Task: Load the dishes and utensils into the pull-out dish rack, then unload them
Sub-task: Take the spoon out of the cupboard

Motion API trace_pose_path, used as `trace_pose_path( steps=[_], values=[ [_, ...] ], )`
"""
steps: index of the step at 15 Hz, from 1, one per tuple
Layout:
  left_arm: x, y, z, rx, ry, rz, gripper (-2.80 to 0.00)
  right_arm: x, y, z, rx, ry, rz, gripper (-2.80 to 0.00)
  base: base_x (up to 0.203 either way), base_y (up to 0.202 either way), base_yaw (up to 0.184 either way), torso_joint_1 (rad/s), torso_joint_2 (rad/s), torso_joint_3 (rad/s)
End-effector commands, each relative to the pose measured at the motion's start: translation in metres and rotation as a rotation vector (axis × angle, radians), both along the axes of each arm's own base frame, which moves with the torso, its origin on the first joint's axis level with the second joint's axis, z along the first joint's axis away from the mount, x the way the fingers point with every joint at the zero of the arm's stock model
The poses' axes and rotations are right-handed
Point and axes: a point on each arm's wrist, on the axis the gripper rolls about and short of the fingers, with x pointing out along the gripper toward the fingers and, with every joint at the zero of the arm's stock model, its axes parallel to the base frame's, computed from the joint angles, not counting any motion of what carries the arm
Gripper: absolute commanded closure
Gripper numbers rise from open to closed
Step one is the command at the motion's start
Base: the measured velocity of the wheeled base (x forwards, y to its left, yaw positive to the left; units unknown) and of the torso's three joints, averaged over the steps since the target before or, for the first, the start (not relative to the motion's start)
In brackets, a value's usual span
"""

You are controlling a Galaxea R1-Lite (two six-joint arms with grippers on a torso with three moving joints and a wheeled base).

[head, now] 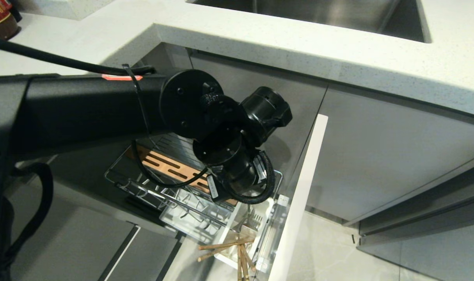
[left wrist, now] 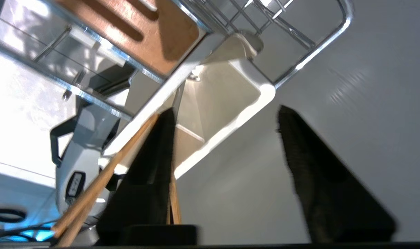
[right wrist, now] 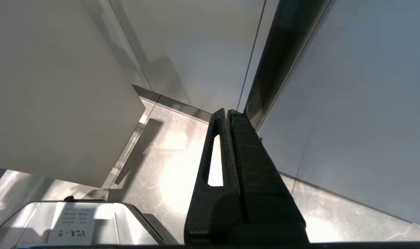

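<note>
Here the left gripper hangs over the front corner of the pull-out dish rack, its jaws standing apart with nothing between them. Just beyond the fingertips sits the white cutlery cup, tucked into the rack's corner beside the pale door front; the part of it facing the jaws looks bare inside, with a low divider across its floor. The wooden chopsticks lie to one side of the jaws, close against the outer face of one finger, slanting out over the cup's rim; they are not gripped. From the head view the chopsticks splay across the cup's near end, and the silver fork stands in the cup just behind them, tines upward. The slotted wooden strip lies in the rack behind the gripper. The right gripper is held well above the floor, facing the cabinet fronts, jaws pressed together and holding nothing.
</note>
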Motion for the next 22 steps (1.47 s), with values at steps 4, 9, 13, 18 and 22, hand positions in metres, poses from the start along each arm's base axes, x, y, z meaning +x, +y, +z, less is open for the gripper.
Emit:
trace_pose_path(
  steps=[4, 9, 13, 18, 22],
  values=[
    [0.012, -0.009, -0.021, 0.035, 0.021, 0.003, -2.8, 0.0, 0.0, 0.0, 0.0, 0.0, 0.0, 0.0, 0.0, 0.0, 0.0, 0.0, 0.0, 0.0],
    [0.02, -0.012, -0.029, 0.045, 0.02, 0.0, -2.8, 0.0, 0.0, 0.0, 0.0, 0.0, 0.0, 0.0, 0.0, 0.0, 0.0, 0.0, 0.0, 0.0],
    [0.02, -0.009, -0.027, 0.046, 0.021, 0.017, -2.8, 0.0, 0.0, 0.0, 0.0, 0.0, 0.001, 0.0, 0.0, 0.0, 0.0, 0.0, 0.0, 0.0],
    [-0.009, 0.014, 0.021, -0.048, -0.032, 0.06, -2.8, 0.0, 0.0, 0.0, 0.0, 0.0, 0.0, 0.0, 0.0, 0.0, 0.0, 0.0, 0.0, 0.0],
    [-0.014, 0.008, 0.018, -0.054, -0.024, 0.057, -2.8, 0.0, 0.0, 0.0, 0.0, 0.0, -0.001, 0.0, 0.0, 0.0, 0.0, 0.0, 0.0, 0.0]
  ],
)
